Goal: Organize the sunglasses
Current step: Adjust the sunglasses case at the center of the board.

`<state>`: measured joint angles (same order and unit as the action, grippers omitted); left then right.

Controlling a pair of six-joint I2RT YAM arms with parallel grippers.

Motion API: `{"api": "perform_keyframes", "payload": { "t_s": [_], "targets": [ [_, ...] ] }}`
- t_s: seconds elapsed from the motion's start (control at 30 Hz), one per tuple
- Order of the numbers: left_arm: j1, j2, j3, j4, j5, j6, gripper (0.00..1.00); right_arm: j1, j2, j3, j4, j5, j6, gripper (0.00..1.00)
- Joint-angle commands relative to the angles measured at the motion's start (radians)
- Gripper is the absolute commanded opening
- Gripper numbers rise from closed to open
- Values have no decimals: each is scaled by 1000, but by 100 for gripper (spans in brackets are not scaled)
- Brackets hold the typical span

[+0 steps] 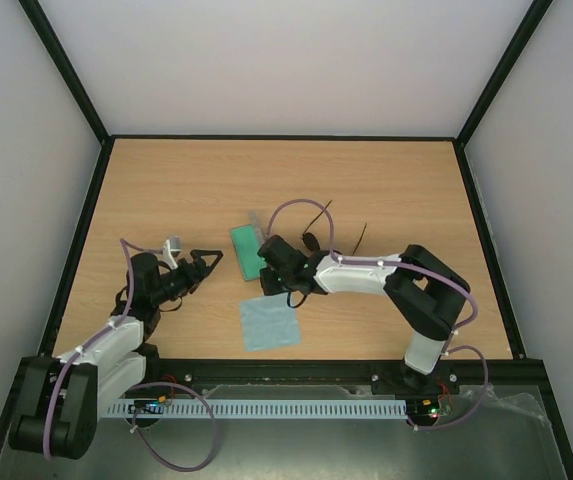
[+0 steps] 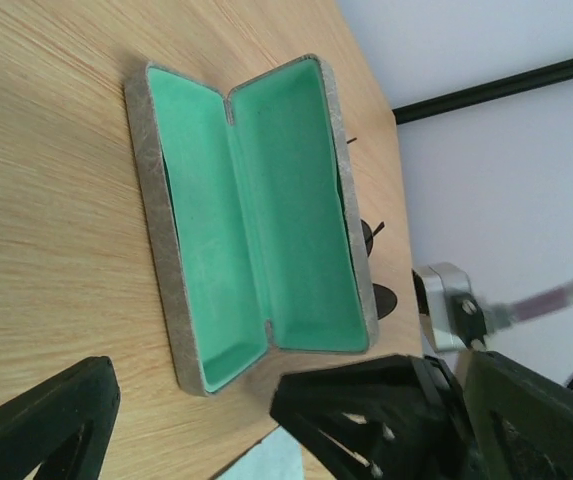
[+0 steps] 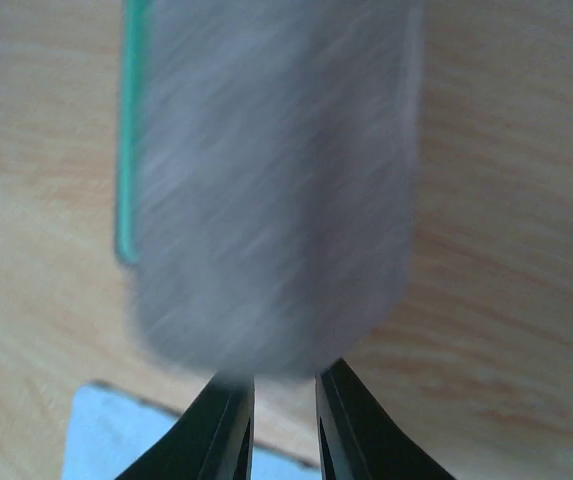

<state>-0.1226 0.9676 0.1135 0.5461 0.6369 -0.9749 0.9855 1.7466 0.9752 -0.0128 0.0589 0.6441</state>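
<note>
The sunglasses point(image 1: 311, 240) lie on the table just right of the open grey case point(image 1: 247, 252), their slim arms pointing toward the back. In the left wrist view, two dark lenses point(image 2: 384, 302) peek out behind the case point(image 2: 256, 220), whose green lining is empty. My right gripper point(image 1: 267, 276) is at the case's near right end. In the right wrist view its fingers point(image 3: 228, 425) stand a narrow gap apart with only wood and cloth between them, tips at the blurred grey case shell point(image 3: 276, 180). My left gripper point(image 1: 202, 265) is open and empty, left of the case.
A light blue cloth point(image 1: 269, 322) lies flat in front of the case, and its corner shows in the right wrist view point(image 3: 116, 430). The table point(image 1: 386, 180) is walled by a black frame and white panels.
</note>
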Motion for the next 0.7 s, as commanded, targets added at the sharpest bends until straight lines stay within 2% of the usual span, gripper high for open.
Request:
{"api": "perform_keyframes", "payload": {
  "t_s": [0.0, 0.67],
  "targets": [
    [9, -44, 23, -65, 12, 29, 99, -50, 33, 41, -20, 64, 18, 19],
    [30, 23, 14, 1, 46, 36, 100, -231, 222, 317, -94, 144, -121, 19]
  ]
}}
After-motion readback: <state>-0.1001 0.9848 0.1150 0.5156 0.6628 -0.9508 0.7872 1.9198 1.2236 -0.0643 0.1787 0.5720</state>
